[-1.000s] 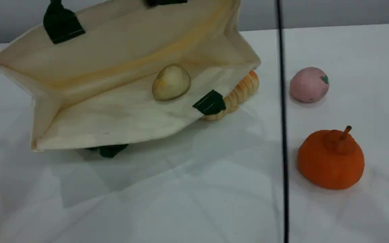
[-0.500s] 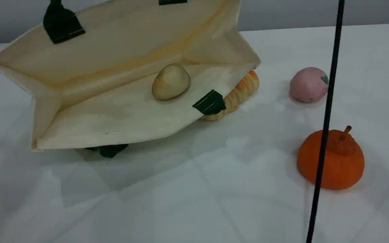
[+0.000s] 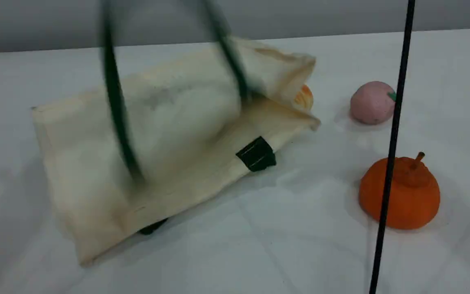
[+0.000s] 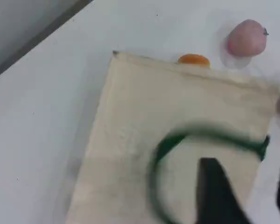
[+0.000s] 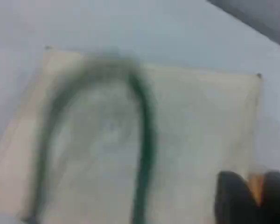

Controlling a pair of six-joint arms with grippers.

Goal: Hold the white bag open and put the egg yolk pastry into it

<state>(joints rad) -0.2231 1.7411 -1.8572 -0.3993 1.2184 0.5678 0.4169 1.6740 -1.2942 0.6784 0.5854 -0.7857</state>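
The white bag [image 3: 169, 134] lies collapsed on the table, its mouth toward the right and its green tab [image 3: 256, 154] on the near edge. Its dark green rope handles [image 3: 114, 102] are blurred in motion above it. The egg yolk pastry is hidden under the bag's cloth. In the left wrist view my left gripper [image 4: 249, 196] hovers over the bag [image 4: 177, 140] and the blurred handle [image 4: 158, 149], open and holding nothing. Above the bag [image 5: 186, 140] in the right wrist view, my right gripper [image 5: 254, 198] shows two dark fingertips a narrow gap apart, gripping nothing.
An orange-striped bread loaf [image 3: 303, 97] peeks out behind the bag's right corner. To the right sit a pink ball [image 3: 373, 102] and an orange pumpkin-like ball [image 3: 400, 194]. A thin black cable [image 3: 394, 134] hangs in front of them.
The bag's raised upper side has dropped and its mouth has fallen shut over the pastry. The handles have come loose and are swinging down. My left gripper has opened.
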